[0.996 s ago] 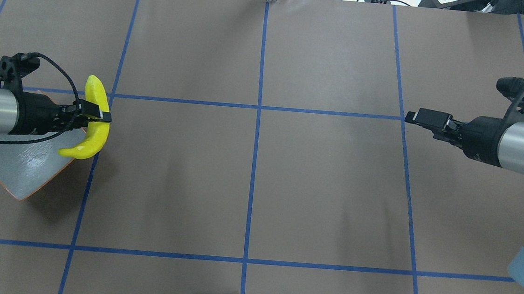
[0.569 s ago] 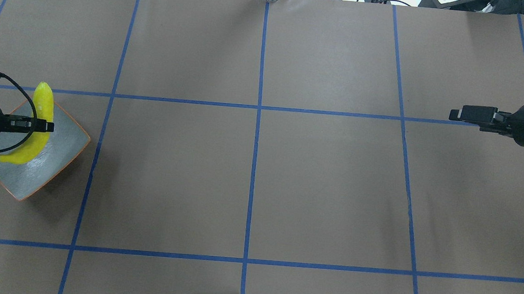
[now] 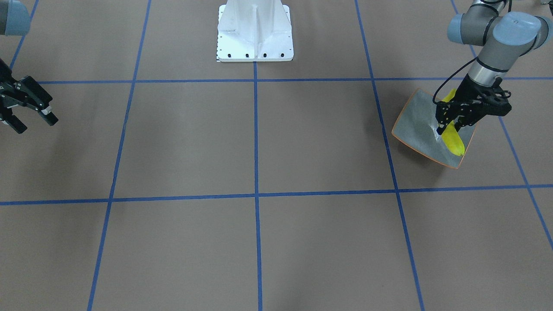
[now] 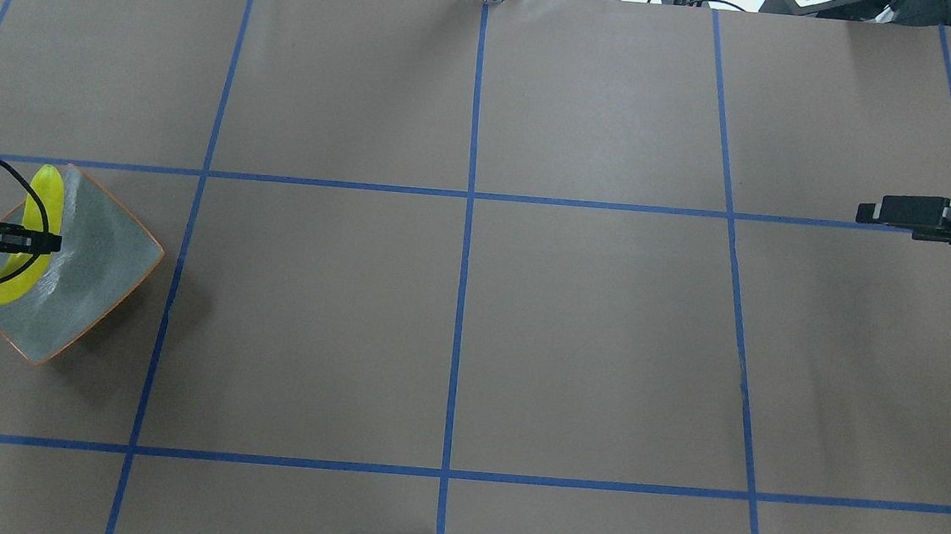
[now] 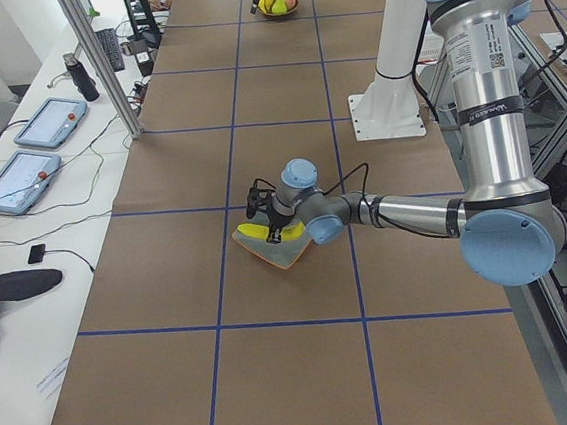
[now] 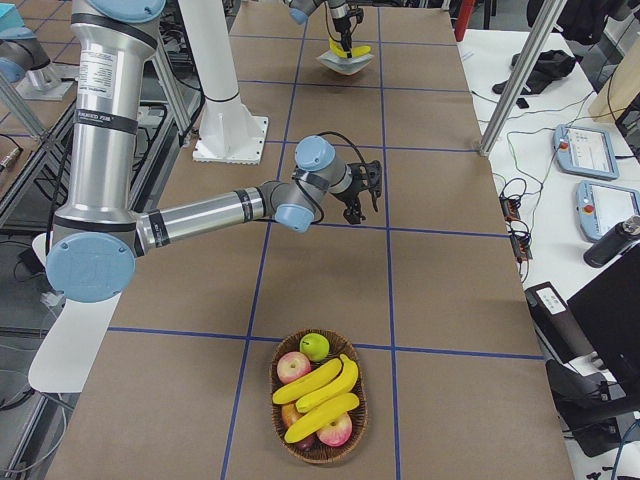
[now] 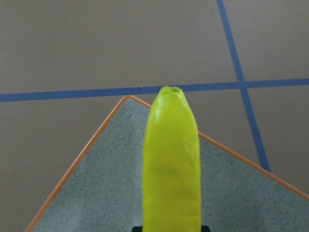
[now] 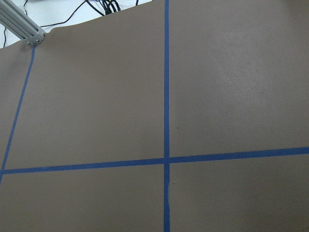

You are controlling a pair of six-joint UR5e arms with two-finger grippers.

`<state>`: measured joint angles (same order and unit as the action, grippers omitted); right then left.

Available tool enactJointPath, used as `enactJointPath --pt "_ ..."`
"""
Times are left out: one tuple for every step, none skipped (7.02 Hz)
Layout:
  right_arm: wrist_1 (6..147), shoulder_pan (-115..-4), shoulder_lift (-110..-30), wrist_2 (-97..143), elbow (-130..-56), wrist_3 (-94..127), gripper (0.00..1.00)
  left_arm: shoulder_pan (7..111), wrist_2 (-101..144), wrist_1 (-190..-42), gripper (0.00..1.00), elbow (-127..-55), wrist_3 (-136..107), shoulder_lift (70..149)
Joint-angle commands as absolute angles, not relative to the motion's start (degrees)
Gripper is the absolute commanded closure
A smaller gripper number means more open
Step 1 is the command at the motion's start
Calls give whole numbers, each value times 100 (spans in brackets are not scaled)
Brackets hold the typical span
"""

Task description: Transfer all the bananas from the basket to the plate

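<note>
One banana (image 4: pixel 46 191) is pinched across its middle between the closed-in fingers of the left gripper (image 4: pixel 53 244), directly over the plate (image 4: pixel 107 251). From above we see its curve running along the plate's left side, one end near the far corner and the other over the near left edge. The front-facing view shows it low inside the dish, but we cannot tell whether it touches the speckled grey surface. From the left wrist camera it runs straight away from the fingers, its end pointing at an orange-rimmed corner of the plate.

The plate lies at the robot's left end of the table (image 4: pixel 589 335), turned cornerwise to the blue tape lines (image 4: pixel 460 300) that divide the brown cover into squares.

Well apart, at the robot's right end, we find the basket (image 6: pixel 273 385). Three more bananas (image 6: pixel 322 398) lie side by side in it, on top of red apples (image 6: pixel 293 366) and next to a green apple (image 6: pixel 314 346).

The right gripper (image 3: pixel 35 125) hangs above bare table with its jaws spread and nothing between them. It is short of the basket along the table, over a crossing of tape lines.

The white robot base (image 3: pixel 255 34) stands at the table's middle, on the robot's side
</note>
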<state>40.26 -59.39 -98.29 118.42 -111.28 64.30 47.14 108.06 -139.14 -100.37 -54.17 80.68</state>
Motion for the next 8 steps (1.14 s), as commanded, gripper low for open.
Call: enactJointPath --pt "4025 -5994 -9835 11891 -11162 6451 0 4702 10828 -13904 100 -9914 -5484 8252" --pt "4025 -6090 -9835 12031 -11162 6469 0 4693 10837 -13904 100 -9914 -5519 8279" --pt "4025 -6134 -9835 12067 -11171 6504 0 4693 10837 -13904 100 -9923 -5528 8288" --pt "4025 -6135 -9835 12067 -11171 6513 0 4693 10837 -13904 100 -9879 -5537 8297" --pt "4025 -6126 -9835 12067 -11153 6513 0 4685 10828 -13904 100 -9844 -5528 8297" --pt "4017 -6135 -9835 12067 -11145 6513 0 4641 10828 -13904 100 -9818 -5537 8340" --pt "4017 -6135 -9835 12067 -11136 6513 0 4597 10828 -13904 89 -9817 -5572 8393" --pt "4017 -6135 -9835 12067 -11127 6513 0 4597 10828 -13904 31 -9791 -5555 8394"
